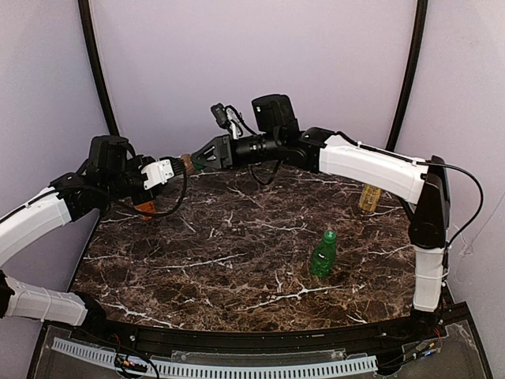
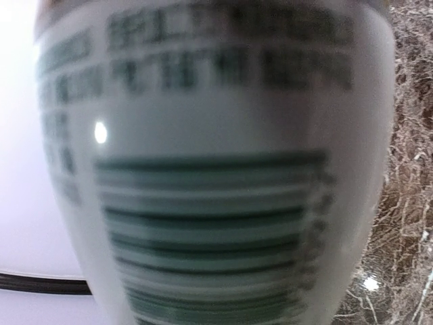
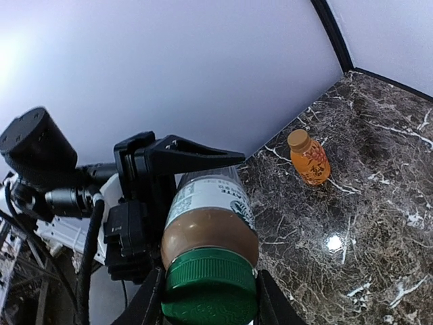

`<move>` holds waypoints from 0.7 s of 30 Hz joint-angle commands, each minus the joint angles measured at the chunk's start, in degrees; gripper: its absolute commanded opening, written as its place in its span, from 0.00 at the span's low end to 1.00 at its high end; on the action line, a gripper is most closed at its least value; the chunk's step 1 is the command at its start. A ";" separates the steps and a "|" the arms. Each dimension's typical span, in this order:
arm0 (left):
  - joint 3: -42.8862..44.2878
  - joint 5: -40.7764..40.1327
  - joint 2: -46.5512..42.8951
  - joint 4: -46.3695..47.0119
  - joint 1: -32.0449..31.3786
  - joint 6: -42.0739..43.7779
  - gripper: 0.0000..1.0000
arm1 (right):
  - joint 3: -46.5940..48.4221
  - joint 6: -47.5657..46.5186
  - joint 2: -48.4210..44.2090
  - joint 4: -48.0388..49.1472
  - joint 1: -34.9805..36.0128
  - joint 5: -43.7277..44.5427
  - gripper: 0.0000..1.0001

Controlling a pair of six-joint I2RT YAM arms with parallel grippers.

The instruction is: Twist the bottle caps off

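A brown coffee bottle with a white label is held level above the table's back left by my left gripper, shut on its body; the label fills the left wrist view and hides the fingers. My right gripper is shut on the bottle's dark green cap, one finger pressed on each side. A green bottle with a bright green cap stands mid-right. An orange bottle with a tan-gold cap stands under the left arm.
A pale tan bottle stands at the back right of the dark marble table, beneath the right arm's forearm. Purple walls close in the back and sides. Black cables hang from both wrists.
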 commanded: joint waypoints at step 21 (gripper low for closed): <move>8.86 43.22 -3.68 -30.96 -0.44 -8.84 0.02 | -12.83 -83.25 -8.61 -3.08 14.24 11.83 0.25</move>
